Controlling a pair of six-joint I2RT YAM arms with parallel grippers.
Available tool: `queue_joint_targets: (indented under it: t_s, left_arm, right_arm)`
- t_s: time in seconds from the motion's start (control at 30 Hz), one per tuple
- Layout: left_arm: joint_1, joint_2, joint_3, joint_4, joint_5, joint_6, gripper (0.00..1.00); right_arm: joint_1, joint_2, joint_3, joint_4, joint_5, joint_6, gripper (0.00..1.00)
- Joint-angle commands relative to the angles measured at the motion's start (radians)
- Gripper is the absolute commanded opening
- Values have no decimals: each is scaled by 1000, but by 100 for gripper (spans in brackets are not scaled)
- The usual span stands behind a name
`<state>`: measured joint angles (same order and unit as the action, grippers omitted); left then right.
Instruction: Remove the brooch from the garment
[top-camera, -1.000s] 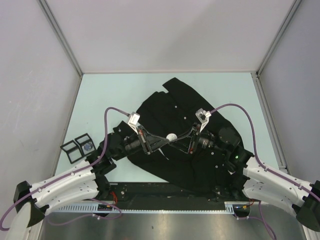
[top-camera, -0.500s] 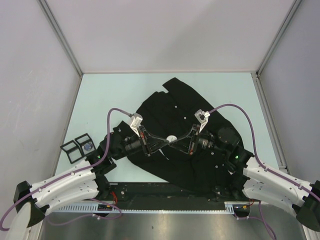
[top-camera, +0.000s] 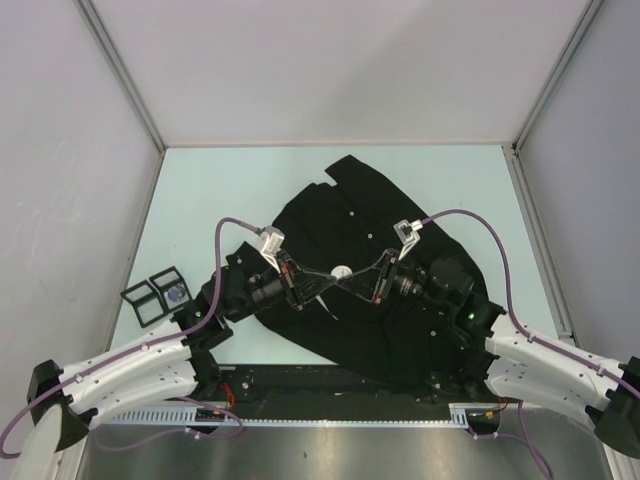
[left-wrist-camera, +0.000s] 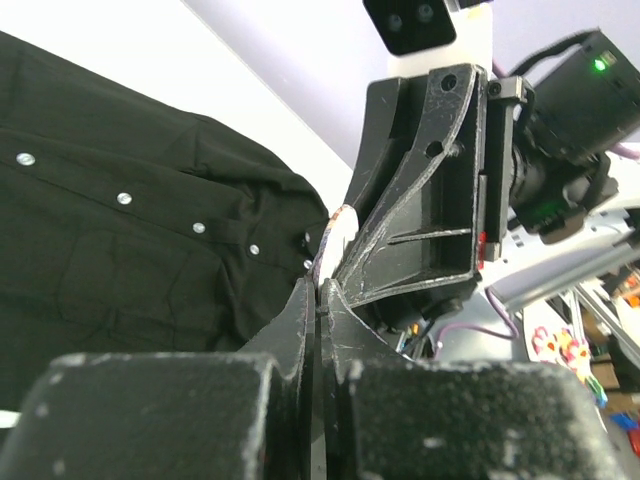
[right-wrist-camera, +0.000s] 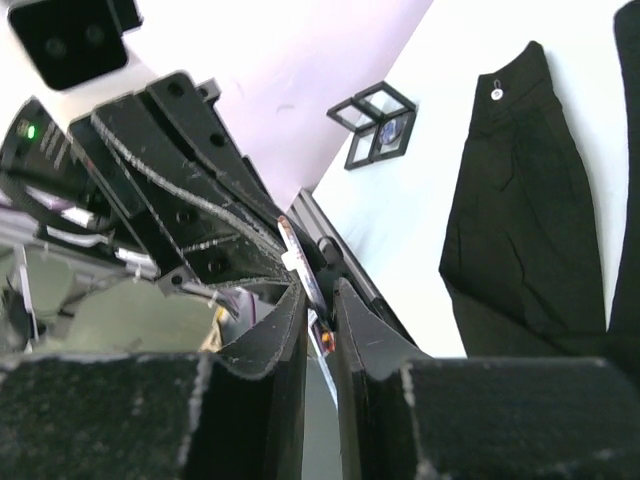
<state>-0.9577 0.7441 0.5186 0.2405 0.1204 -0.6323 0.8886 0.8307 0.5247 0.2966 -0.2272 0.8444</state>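
Brooch (top-camera: 342, 271), small and white, is in the air above the black shirt (top-camera: 350, 205). At its 9 o'clock my left gripper (top-camera: 329, 277) is clenched tight. At 3 o'clock my right gripper (top-camera: 357, 282) pinches the brooch.

You have one shirt (top-camera: 330, 215) on the bench (top-camera: 250, 180), one brooch (top-camera: 342, 271), two square boxes (top-camera: 152, 293) near the bench's left edge, and two grippers: the left gripper (top-camera: 330, 277) and the right gripper (top-camera: 354, 280).

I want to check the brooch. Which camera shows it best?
The top external view: the brooch shows its round white face, between the left hand and the right hand. The left wrist view gives only a pale edge; the right wrist view shows it edge-on, a thin sliver.
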Motion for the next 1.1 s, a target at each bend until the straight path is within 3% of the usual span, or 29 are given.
queue_joint_targets:
  t_s: [0.0,0.23,0.43,0.77,0.87,1.07]
  left_arm:
    - [-35,-35,37,-12,-43,-14,0]
    - [-79,-48,38,-24,-119,-10,0]
    - [-87,-29,89,-127,-228,-37,0]
    - [-87,-23,126,-230,-318,-56,0]
    - [-85,3,198,-389,-414,-53,0]
    - [-47,116,386,-800,-573,-89,0]
  right_arm:
    - [2,1,-6,10,227,77,17]
    - [36,-7,-14,-5,339,102,17]
    - [65,-15,-15,-8,358,71,32]
    - [72,-53,-15,-39,330,30,48]
    - [76,-87,-15,-88,322,-27,55]
    - [3,-137,-11,-238,296,-88,59]
